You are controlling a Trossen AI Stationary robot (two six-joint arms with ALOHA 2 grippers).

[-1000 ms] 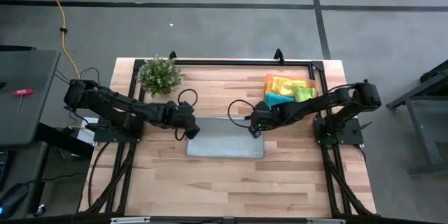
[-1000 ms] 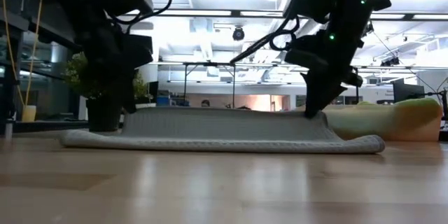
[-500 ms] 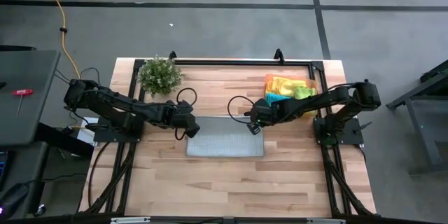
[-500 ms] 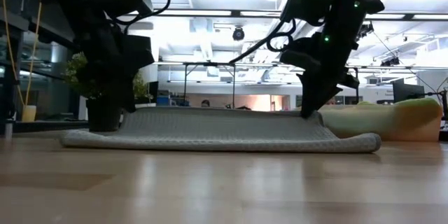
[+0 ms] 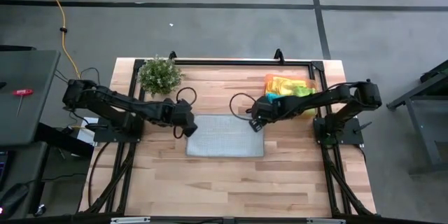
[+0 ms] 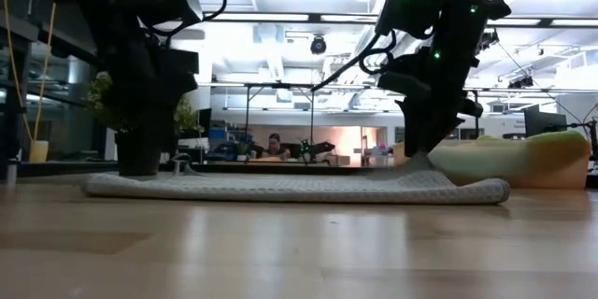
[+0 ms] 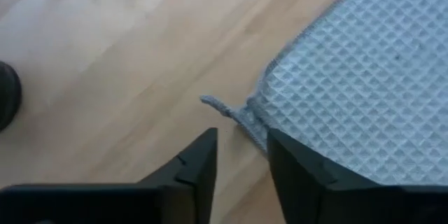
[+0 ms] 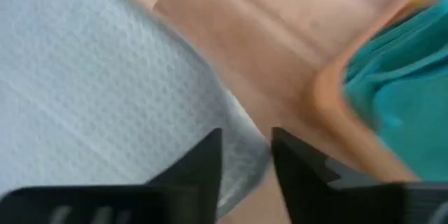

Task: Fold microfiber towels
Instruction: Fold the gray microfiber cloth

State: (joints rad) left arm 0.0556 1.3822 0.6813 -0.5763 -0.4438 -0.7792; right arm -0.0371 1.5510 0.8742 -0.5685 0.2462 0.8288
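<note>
Grey towel [image 5: 225, 136] spread flat on the desk [image 5: 231, 182]

Left pincer [image 7: 241, 155] and right pincer [image 8: 246, 155] stand released at its far corners; regrip those corners squarely to fold evenly.

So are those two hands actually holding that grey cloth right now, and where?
Neither. The left hand and right hand are open at the grey cloth's far corners, with one corner still between the right hand's fingers.

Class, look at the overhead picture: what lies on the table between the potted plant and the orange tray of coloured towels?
In the high view, only bare wood of the table lies between the plant and the orange tray; the grey towel sits nearer the front.
</note>
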